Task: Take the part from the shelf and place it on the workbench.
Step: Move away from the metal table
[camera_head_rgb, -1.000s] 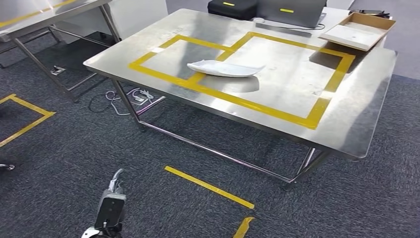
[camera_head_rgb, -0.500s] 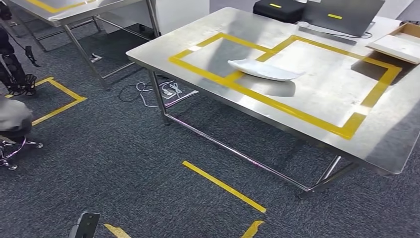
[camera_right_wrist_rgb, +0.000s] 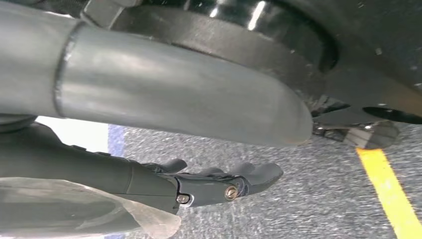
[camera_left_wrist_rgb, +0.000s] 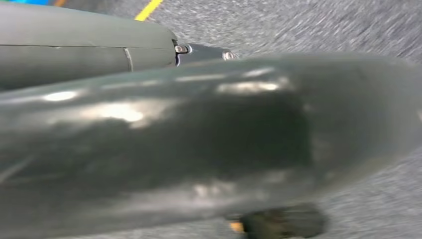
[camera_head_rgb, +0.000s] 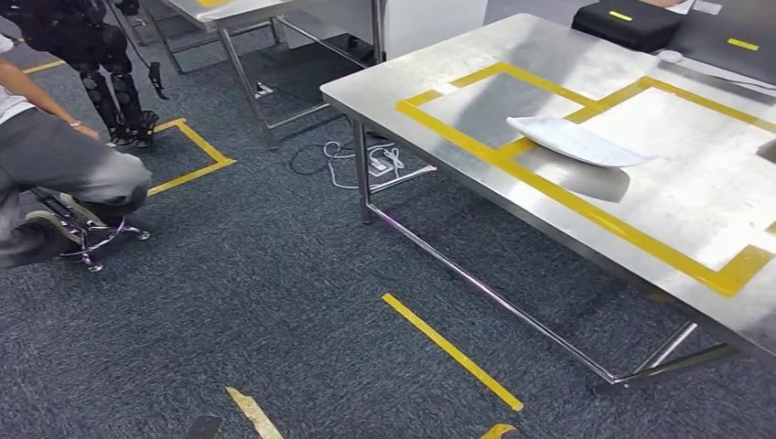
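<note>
Steel is what the part sits on: the white curved part (camera_head_rgb: 572, 142) lies flat on the counter (camera_head_rgb: 476, 155), across the yellow tape line between the two taped rectangles and well in from the near edge, so we judge it unlikely to slide off by itself. Our right hand (camera_right_wrist_rgb: 214, 181) hangs over the carpet with its dark fingers (camera_right_wrist_rgb: 249, 175) loosely stretched out and nothing visible in them. Our left hand (camera_left_wrist_rgb: 199, 139) is a grey blur up close, and we cannot tell how its fingers lie. The risks we see are about walking. A seated person (camera_head_rgb: 64, 165) is near on our left, and a wide turn could swing an arm or a leg into them or into the chair base (camera_head_rgb: 87, 242). The loose cables (camera_head_rgb: 352, 165) by the counter's corner leg (camera_head_rgb: 363, 174) could catch a foot if we pass close. A hanging arm could also knock the counter's near corner, jolt the steel top and shift the part off its tape mark.
</note>
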`<state>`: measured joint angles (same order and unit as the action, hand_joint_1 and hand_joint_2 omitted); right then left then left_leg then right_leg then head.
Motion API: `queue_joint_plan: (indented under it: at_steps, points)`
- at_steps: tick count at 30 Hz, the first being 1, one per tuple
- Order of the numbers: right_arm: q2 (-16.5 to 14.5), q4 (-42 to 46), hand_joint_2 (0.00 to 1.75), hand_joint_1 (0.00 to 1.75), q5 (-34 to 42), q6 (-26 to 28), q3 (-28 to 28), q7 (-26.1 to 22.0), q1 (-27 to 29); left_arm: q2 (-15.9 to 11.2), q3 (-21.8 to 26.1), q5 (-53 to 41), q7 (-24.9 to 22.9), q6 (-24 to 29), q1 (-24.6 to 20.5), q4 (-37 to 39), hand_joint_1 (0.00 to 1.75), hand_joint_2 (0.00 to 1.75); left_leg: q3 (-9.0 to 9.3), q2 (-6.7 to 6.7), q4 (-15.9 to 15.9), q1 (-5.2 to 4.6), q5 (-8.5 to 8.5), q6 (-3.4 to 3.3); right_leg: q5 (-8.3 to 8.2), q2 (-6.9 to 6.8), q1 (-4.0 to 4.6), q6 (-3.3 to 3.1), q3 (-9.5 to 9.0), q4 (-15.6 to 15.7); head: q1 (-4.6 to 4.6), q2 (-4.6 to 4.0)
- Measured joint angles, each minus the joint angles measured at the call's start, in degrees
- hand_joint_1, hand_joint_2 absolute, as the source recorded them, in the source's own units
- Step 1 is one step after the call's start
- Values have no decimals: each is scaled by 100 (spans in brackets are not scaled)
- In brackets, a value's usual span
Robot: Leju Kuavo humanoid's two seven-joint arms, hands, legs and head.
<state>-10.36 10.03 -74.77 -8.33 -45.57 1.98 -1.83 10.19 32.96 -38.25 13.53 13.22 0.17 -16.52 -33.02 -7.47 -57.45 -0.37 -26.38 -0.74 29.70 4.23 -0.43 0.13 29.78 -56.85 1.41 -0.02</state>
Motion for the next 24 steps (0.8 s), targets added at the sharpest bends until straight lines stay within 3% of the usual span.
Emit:
queue_joint_plan:
  at_steps: [1, 3, 5, 7, 8, 9, 11, 13, 15, 16, 18, 20, 21, 22, 23, 24]
  points:
    - [-7, 0, 0, 0, -16, -5, 9, 21, -1, -3, -15, -78, -50, 1, 4, 49, 0, 0, -21, 30, -29, -4, -18, 34, -13, -72, -8, -18, -11, 18, 4, 0]
    - [-22, 0, 0, 0, -39, -21, 27, 44, -1, -10, -38, -187, -116, 13, 0, 105, 0, 0, -152, 289, -341, -17, -221, 100, -25, -237, -29, -63, -55, 62, 53, -1]
    - [-27, 0, 0, 0, -46, -44, 45, 44, 6, -14, -91, -348, -160, 27, -24, 143, 0, 0, -470, 594, -1047, 6, -582, 166, -6, -420, -16, -93, -84, 64, 101, -1]
    - [-28, 0, 0, 0, -45, -74, 50, 45, 11, -17, -175, -532, -158, 71, -33, 173, 0, 0, -710, 685, -1575, 43, -741, 210, 20, -608, -7, -96, -97, 59, 106, -1]
    - [-28, 0, 0, 0, -46, -94, 51, 51, 8, -20, -221, -616, -147, 98, -28, 185, 0, 0, -690, 708, -1551, 60, -664, 221, 33, -689, -6, -90, -107, 57, 107, -1]
    - [-29, 0, 0, 0, -50, -115, 52, 60, 2, -27, -265, -689, -135, 120, -23, 194, 0, 0, -558, 746, -1303, 72, -492, 225, 47, -763, -7, -79, -125, 57, 108, -1]
    - [-34, 0, 0, 0, -60, -150, 58, 78, -5, -42, -341, -783, -124, 142, -31, 206, 0, 0, -158, 957, -529, 57, -153, 204, 87, -892, 8, -36, -157, 52, 109, -1]
    - [-37, 0, 0, 0, -66, -165, 67, 88, -9, -51, -401, -830, -123, 154, -58, 215, 0, 0, 50, 1123, -93, 17, -61, 133, 135, -1011, 37, 23, -181, 42, 104, 0]
    - [-37, 0, 0, 0, -74, -172, 76, 92, -24, -57, -447, -882, -129, 157, -60, 239, 0, 0, 45, 1056, -55, -7, -84, 51, 165, -1125, 46, 78, -225, 42, 99, 0]
    - [-37, 0, 0, 0, -78, -175, 81, 92, -33, -61, -471, -930, -140, 147, -47, 252, 0, 0, 43, 997, -43, -4, -75, 19, 196, -1096, 36, 109, -228, 25, 97, -1]
    - [-37, 0, 0, 0, -82, -194, 89, 78, -43, -76, -539, -1070, -158, 107, -36, 273, 0, 0, 41, 884, -19, 16, -50, -51, 398, -820, 9, 159, -107, -249, 85, -1]
    - [-37, 0, 0, 0, -85, -224, 92, 67, -27, -90, -608, -1185, -144, 71, -44, 284, 0, 0, 29, 758, -15, 20, -39, -103, 761, -511, -7, 177, 255, -984, 69, -1]
    - [-37, 0, 0, 0, -89, -238, 92, 67, -15, -96, -630, -1222, -134, 58, -47, 289, 0, 0, 25, 687, -16, 15, -37, -115, 899, -462, -8, 178, 456, -1373, 70, -1]
    - [-37, 0, 0, 0, -93, -248, 92, 66, -4, -103, -648, -1258, -132, 45, -45, 297, 0, 0, 26, 609, -19, 9, -38, -121, 938, -442, -8, 176, 606, -1628, 71, -1]
    - [-37, 0, 0, 0, -101, -255, 92, 65, 0, -114, -668, -1305, -142, 32, -40, 305, 0, 0, 30, 530, -22, 5, -38, -121, 855, -432, -8, 170, 661, -1663, 72, -1]
    - [-36, 0, 0, 0, -113, -261, 93, 63, 1, -123, -695, -1372, -163, 23, -36, 313, 0, 0, 37, 450, -28, 4, -38, -121, 667, -413, -9, 158, 608, -1471, 73, -1]
